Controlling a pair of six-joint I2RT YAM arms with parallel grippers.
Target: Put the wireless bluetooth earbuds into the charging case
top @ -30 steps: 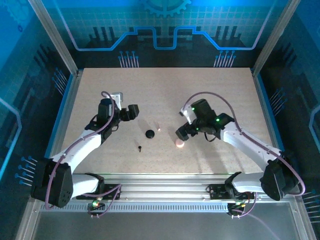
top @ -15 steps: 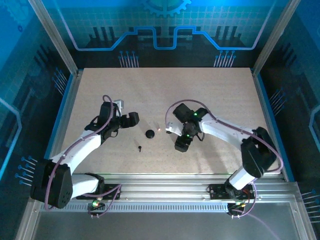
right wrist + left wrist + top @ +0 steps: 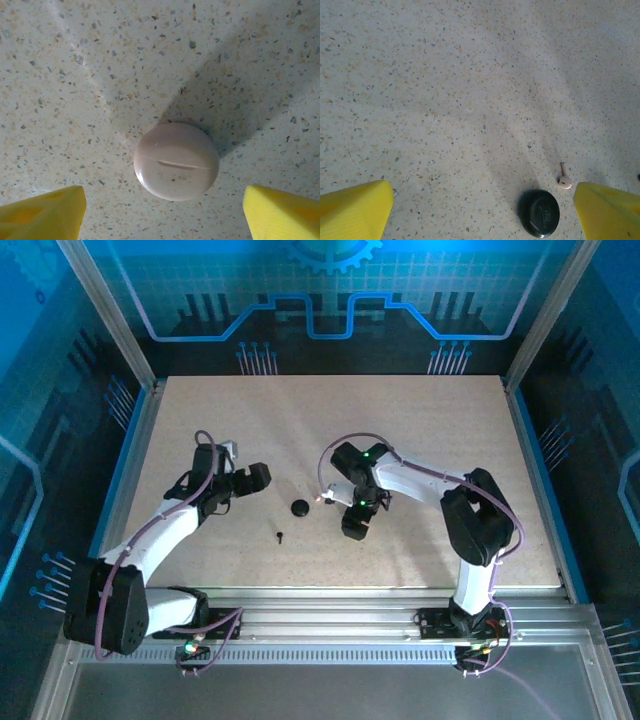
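The charging case, a small black round puck, lies mid-table. It also sits low in the left wrist view, closed. One black earbud lies just in front of it. My left gripper hovers left of the case, open, its yellow fingertips wide apart with nothing between them. My right gripper is right of the black case and points down, open. It straddles a closed pink round case without touching it.
A tiny pink earbud with a thin stem lies just right of the black case, also seen in the left wrist view. The speckled tabletop is fenced by aluminium rails and blue walls.
My right arm swung left toward the table's middle and came down over the pink case, now covered from above. My left gripper drifted slightly nearer and left.
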